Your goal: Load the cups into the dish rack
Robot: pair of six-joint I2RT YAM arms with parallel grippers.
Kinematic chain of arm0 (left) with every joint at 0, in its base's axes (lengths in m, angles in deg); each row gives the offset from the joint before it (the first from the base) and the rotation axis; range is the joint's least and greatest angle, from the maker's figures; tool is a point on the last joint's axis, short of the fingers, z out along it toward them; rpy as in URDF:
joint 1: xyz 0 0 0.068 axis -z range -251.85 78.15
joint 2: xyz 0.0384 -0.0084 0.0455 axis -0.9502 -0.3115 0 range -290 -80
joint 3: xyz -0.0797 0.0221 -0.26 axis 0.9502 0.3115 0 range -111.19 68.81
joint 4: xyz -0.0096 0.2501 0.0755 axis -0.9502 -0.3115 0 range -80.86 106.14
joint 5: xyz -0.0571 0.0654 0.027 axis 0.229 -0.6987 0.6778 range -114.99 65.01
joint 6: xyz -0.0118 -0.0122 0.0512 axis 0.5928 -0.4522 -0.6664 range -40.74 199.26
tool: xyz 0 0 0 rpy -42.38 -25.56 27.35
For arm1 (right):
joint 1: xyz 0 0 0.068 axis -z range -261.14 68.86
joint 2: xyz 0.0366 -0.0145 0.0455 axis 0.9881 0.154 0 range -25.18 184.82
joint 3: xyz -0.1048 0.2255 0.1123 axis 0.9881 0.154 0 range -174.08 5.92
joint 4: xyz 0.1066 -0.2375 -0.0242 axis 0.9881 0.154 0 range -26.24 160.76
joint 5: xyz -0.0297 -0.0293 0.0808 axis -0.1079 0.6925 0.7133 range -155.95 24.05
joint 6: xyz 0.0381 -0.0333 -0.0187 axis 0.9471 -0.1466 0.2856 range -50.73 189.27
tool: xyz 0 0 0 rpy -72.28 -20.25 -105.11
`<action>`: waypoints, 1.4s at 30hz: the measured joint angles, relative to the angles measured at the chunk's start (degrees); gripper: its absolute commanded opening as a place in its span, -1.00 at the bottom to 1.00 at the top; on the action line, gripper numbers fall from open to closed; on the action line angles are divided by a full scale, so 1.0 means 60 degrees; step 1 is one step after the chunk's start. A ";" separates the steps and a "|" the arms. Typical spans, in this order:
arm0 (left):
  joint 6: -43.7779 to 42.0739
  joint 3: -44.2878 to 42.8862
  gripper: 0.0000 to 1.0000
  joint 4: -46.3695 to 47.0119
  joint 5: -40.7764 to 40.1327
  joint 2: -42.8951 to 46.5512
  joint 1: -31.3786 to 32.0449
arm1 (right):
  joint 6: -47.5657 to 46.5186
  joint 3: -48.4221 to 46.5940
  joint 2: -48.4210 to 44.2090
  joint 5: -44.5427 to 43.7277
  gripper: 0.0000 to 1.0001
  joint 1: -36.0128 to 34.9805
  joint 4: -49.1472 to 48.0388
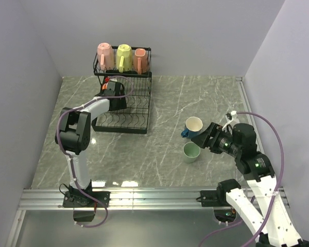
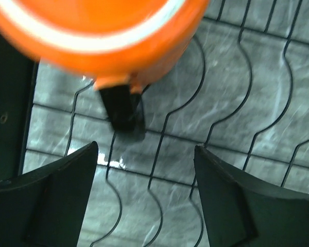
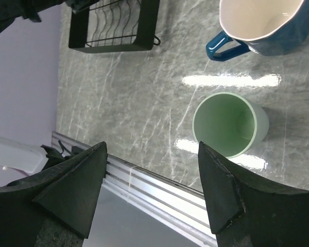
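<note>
The black wire dish rack (image 1: 139, 110) stands at the back left. Its upper basket holds a pink cup (image 1: 105, 55), a pale yellow cup (image 1: 124, 56) and a salmon cup (image 1: 140, 59), all upside down. My left gripper (image 1: 112, 89) is inside the lower tray, open and empty (image 2: 144, 154). The orange cup (image 2: 103, 31) sits just ahead of its fingers over the tray wires (image 2: 247, 87); only a sliver of it shows in the top view (image 1: 107, 80). My right gripper (image 1: 208, 137) is open and empty (image 3: 152, 149), beside the upright blue cup (image 1: 194, 126) (image 3: 270, 25) and pale green cup (image 1: 191, 152) (image 3: 229, 123).
The rack's near corner shows in the right wrist view (image 3: 113, 25). A metal rail (image 1: 154, 194) runs along the table's near edge. Grey walls close in the left, back and right sides.
</note>
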 measured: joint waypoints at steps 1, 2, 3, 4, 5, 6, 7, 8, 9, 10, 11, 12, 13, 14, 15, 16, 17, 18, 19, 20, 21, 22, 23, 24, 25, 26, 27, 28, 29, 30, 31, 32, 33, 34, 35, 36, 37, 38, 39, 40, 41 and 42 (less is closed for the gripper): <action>0.0007 0.0117 0.63 -0.0004 0.0011 0.0084 0.0000 | -0.0033 -0.0011 0.0113 -0.0018 0.56 0.0000 -0.0015; 0.0022 0.0255 0.64 -0.0015 0.0026 0.0197 -0.0011 | -0.0073 -0.0036 0.0251 -0.0055 0.56 0.0000 -0.0018; 0.0033 0.0350 0.64 -0.0029 0.0047 0.0306 -0.0022 | -0.0142 -0.0066 0.0426 -0.0117 0.56 0.0000 -0.0040; 0.0036 0.0448 0.65 -0.0044 0.0066 0.0423 -0.0033 | -0.0211 -0.0120 0.0616 -0.0200 0.56 0.0000 -0.0051; 0.0040 0.0532 0.65 -0.0051 0.0080 0.0546 -0.0044 | -0.0262 -0.0182 0.0780 -0.0262 0.58 0.0000 -0.0062; 0.0044 0.0641 0.66 -0.0047 0.0102 0.0729 -0.0047 | -0.0324 -0.0251 0.0998 -0.0361 0.58 0.0000 -0.0087; 0.0058 0.0765 0.67 -0.0055 0.0138 0.0918 -0.0055 | -0.0397 -0.0350 0.1242 -0.0484 0.58 0.0000 -0.0084; 0.0073 0.0885 0.67 -0.0084 0.0157 0.1162 -0.0066 | -0.0474 -0.0444 0.1475 -0.0652 0.58 0.0000 -0.0091; 0.0084 0.0958 0.66 -0.0109 0.0168 0.1348 -0.0066 | -0.0535 -0.0561 0.1745 -0.0834 0.58 0.0000 -0.0080; 0.0106 0.1020 0.66 -0.0182 0.0222 0.1588 -0.0069 | -0.0597 -0.0692 0.2098 -0.1067 0.58 0.0000 -0.0055; 0.0120 0.1045 0.66 -0.0259 0.0240 0.1778 -0.0069 | -0.0678 -0.0852 0.2397 -0.1293 0.58 0.0000 -0.0051; 0.0178 0.1075 0.67 -0.0321 0.0302 0.2011 -0.0069 | -0.0743 -0.1020 0.2750 -0.1526 0.58 0.0000 -0.0055; 0.0244 0.1107 0.67 -0.0357 0.0335 0.2197 -0.0069 | -0.0787 -0.1144 0.3071 -0.1712 0.58 0.0000 -0.0062; 0.0291 0.1140 0.66 -0.0441 0.0397 0.2412 -0.0069 | -0.0827 -0.1268 0.3464 -0.1931 0.58 0.0000 -0.0073; 0.0331 0.1188 0.66 -0.0506 0.0452 0.2645 -0.0069 | -0.0882 -0.1348 0.3850 -0.2153 0.58 0.0000 -0.0091; 0.0368 0.1260 0.67 -0.0543 0.0499 0.2852 -0.0069 | -0.0896 -0.1443 0.4197 -0.2353 0.58 0.0000 -0.0055; 0.0433 0.1341 0.66 -0.0634 0.0557 0.3104 -0.0069 | -0.0925 -0.1541 0.4561 -0.2568 0.58 0.0000 -0.0055; 0.0495 0.1421 0.66 -0.0754 0.0648 0.3395 -0.0069 | -0.0951 -0.1668 0.4998 -0.2838 0.57 0.0000 -0.0044; 0.0539 0.1472 0.66 -0.0878 0.0721 0.3621 -0.0069 | -0.0969 -0.1789 0.5293 -0.3009 0.57 0.0000 -0.0004; 0.0579 0.1515 0.66 -0.1002 0.0776 0.3876 -0.0069 | -0.0991 -0.1953 0.5676 -0.3202 0.56 0.0000 0.0018; 0.0612 0.1537 0.66 -0.1122 0.0856 0.4127 -0.0069 | -0.1020 -0.2127 0.6109 -0.3402 0.55 0.0000 0.0015; 0.0667 0.1552 0.66 -0.1209 0.0940 0.4339 -0.0069 | -0.1031 -0.2266 0.6426 -0.3574 0.55 0.0000 0.0007; 0.0714 0.1552 0.66 -0.1351 0.1056 0.4594 -0.0069 | -0.1060 -0.2386 0.6747 -0.3712 0.55 0.0000 -0.0029; 0.0761 0.1552 0.66 -0.1472 0.1166 0.4838 -0.0069 | -0.1086 -0.2470 0.7038 -0.3843 0.56 0.0000 -0.0084; 0.0809 0.1555 0.66 -0.1581 0.1264 0.5045 -0.0069 | -0.1104 -0.2506 0.7242 -0.3934 0.55 0.0000 -0.0149; 0.0856 0.1566 0.66 -0.1679 0.1355 0.5278 -0.0069 | -0.1137 -0.2539 0.7493 -0.4036 0.54 0.0000 -0.0215; 0.0907 0.1574 0.66 -0.1778 0.1475 0.5508 -0.0069 | -0.1169 -0.2557 0.7708 -0.4105 0.52 0.0000 -0.0280; 0.0951 0.1599 0.66 -0.1851 0.1548 0.5705 -0.0066 | -0.1188 -0.2568 0.7854 -0.4171 0.50 0.0000 -0.0331; 0.1005 0.1639 0.66 -0.1956 0.1647 0.5923 -0.0066 | -0.1202 -0.2601 0.8051 -0.4229 0.44 0.0000 -0.0372; 0.1075 0.1698 0.66 -0.2069 0.1723 0.6175 -0.0066 | -0.1220 -0.2652 0.8251 -0.4277 0.38 0.0000 -0.0423; 0.1115 0.1741 0.66 -0.2204 0.1810 0.6368 -0.0066 | -0.1242 -0.2718 0.8448 -0.4331 0.22 0.0000 -0.0481; 0.1173 0.1781 0.66 -0.2299 0.1861 0.6521 -0.0062 | -0.1260 -0.2769 0.8655 -0.4368 0.10 0.0000 -0.0568; 0.1249 0.1832 0.68 -0.2422 0.1920 0.6714 -0.0062 | -0.1260 -0.2809 0.8852 -0.4408 -0.01 0.0000 -0.0645; 0.1311 0.1909 0.68 -0.2550 0.2000 0.6918 -0.0066 | -0.1275 -0.2823 0.8994 -0.4444 -0.21 0.0000 -0.0707; 0.1348 0.1960 0.68 -0.2637 0.2055 0.7053 -0.0066 | -0.1297 -0.2827 0.9147 -0.4466 -0.32 0.0000 -0.0761; 0.1402 0.2036 0.67 -0.2732 0.2149 0.7246 -0.0066 | -0.1290 -0.2827 0.9282 -0.4484 -0.42 0.0000 -0.0787; 0.1486 0.2095 0.67 -0.2834 0.2259 0.7391 -0.0062 | -0.1282 -0.2827 0.9391 -0.4543 -0.50 0.0000 -0.0798; 0.1530 0.2135 0.67 -0.2900 0.2353 0.7501 -0.0062 | -0.1300 -0.2827 0.9460 -0.4575 -0.73 0.0000 -0.0809; 0.1599 0.2171 0.67 -0.2991 0.2488 0.7617 -0.0062 | -0.1399 -0.2827 0.9497 -0.4663 -0.83 0.0000 -0.0787; 0.1650 0.2197 0.68 -0.3064 0.2583 0.7690 -0.0062 | -0.1297 -0.2794 0.9515 -0.4648 -1.00 0.0000 -0.0838; 0.1756 0.2229 0.68 -0.3126 0.2721 0.7763 -0.0062 | -0.1330 -0.2805 0.9537 -0.4648 -1.00 0.0004 -0.0896; 0.1814 0.2269 0.69 -0.3136 0.2823 0.7825 -0.0062 | -0.1333 -0.2805 0.9544 -0.4656 -1.00 0.0000 -0.0918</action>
